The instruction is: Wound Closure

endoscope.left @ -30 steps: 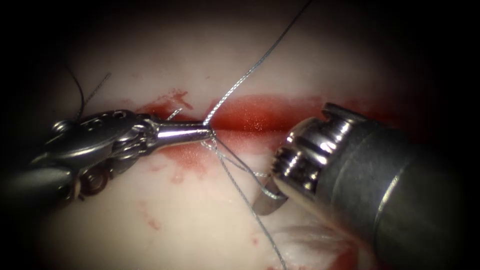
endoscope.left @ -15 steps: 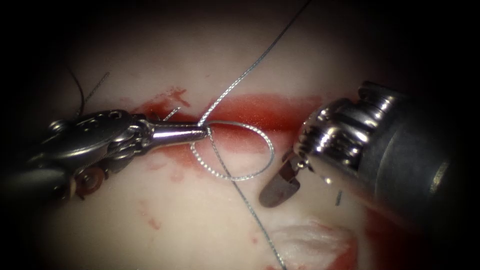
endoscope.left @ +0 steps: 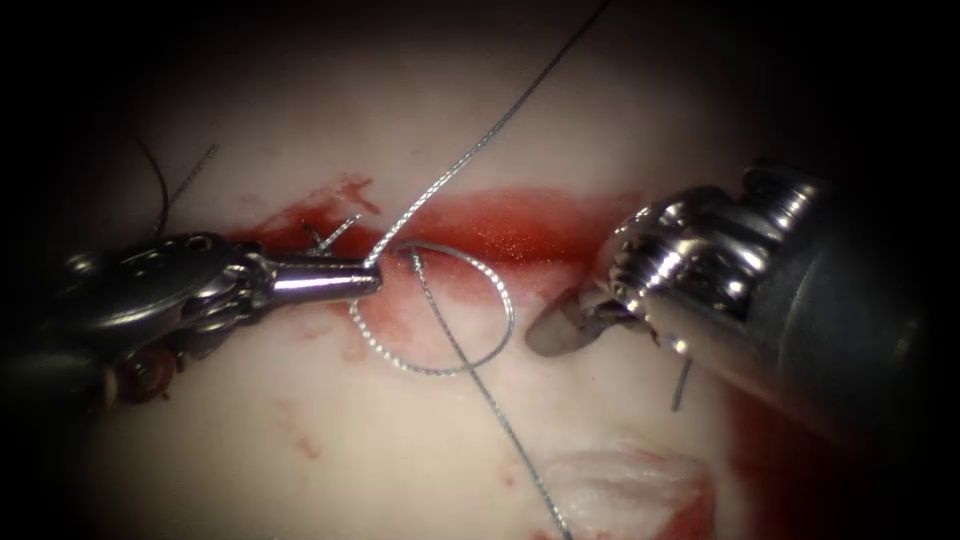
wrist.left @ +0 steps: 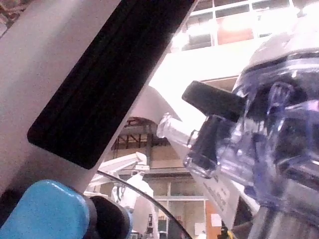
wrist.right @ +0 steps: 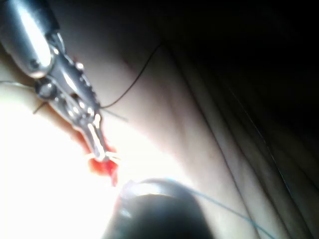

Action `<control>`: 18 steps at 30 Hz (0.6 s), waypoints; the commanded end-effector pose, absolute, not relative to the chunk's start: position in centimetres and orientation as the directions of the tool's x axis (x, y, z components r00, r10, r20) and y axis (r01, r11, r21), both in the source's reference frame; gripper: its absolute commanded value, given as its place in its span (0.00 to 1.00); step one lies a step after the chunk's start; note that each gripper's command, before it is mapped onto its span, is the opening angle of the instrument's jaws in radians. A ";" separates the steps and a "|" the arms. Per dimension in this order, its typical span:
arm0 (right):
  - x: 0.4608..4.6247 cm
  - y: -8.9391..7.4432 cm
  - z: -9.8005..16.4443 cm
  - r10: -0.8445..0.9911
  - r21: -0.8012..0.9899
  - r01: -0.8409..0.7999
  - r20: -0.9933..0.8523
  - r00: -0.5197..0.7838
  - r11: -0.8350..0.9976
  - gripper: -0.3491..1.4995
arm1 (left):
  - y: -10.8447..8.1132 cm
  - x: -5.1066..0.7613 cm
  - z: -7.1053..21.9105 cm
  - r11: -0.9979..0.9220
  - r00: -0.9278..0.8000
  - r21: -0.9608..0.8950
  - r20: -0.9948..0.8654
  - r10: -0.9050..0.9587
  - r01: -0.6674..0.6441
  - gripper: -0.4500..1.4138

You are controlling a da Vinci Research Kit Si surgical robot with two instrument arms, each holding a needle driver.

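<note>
- So the left arm's steel pincer (endoscope.left: 372,282) comes in from the left of the endoscope view, lying just below the red cut line, with its two jaws pressed together on the thin silver braided thread (endoscope.left: 440,370) right at the tip.
- From that grip one strand runs up and to the right, out the top of the view, and a round loop of the same thread lies flat on the pale pork-belly tissue (endoscope.left: 380,460) just right of the tip.
- Another strand crosses the loop and heads down toward the bottom edge.
- The right arm's chunky metal pincer (endoscope.left: 560,328) sits to the right of the loop, near it but not touching it. One flat dull jaw blade points left, and it's hard to tell whether the jaws are parted or together, so that one's a shrug. No thread can be seen between them.
- The long red fluid-stained cut (endoscope.left: 510,225) runs left to right across the middle of the tissue, and the loop lies over its lower edge.
- A couple of short cut thread ends (endoscope.left: 335,235) stick up just above the left pincer, and a dark strand (endoscope.left: 158,185) curls further left.
- A small dark sliver (endoscope.left: 681,385) lies on the tissue below the right pincer; can't say what it is.
- In the right wrist view the left pincer (wrist.right: 102,152) shows with its tip at the red patch.
</note>
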State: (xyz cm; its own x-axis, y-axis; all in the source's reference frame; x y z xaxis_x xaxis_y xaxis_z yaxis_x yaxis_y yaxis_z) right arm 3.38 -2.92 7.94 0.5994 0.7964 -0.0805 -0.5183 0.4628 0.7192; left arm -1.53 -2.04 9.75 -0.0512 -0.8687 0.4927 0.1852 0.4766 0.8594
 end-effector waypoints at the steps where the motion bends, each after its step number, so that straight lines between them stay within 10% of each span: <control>1: 3.41 -2.8 8.1 0.850 0.779 -0.493 -0.093 0.519 0.387 0.00 | -1.9 -1.55 9.7 0.470 -0.062 0.863 0.487 -0.871 0.184 0.00; 6: 3.46 -2.7 8.3 0.976 0.936 -0.324 -0.070 0.208 0.136 0.00 | -1.9 -1.48 9.6 0.449 -0.075 0.873 0.468 -0.880 0.189 0.00; 18: 3.74 -2.8 8.2 0.983 0.988 -0.012 0.156 0.095 -0.155 0.00 | -1.9 -1.46 9.8 0.441 -0.061 0.871 0.463 -0.884 0.217 0.00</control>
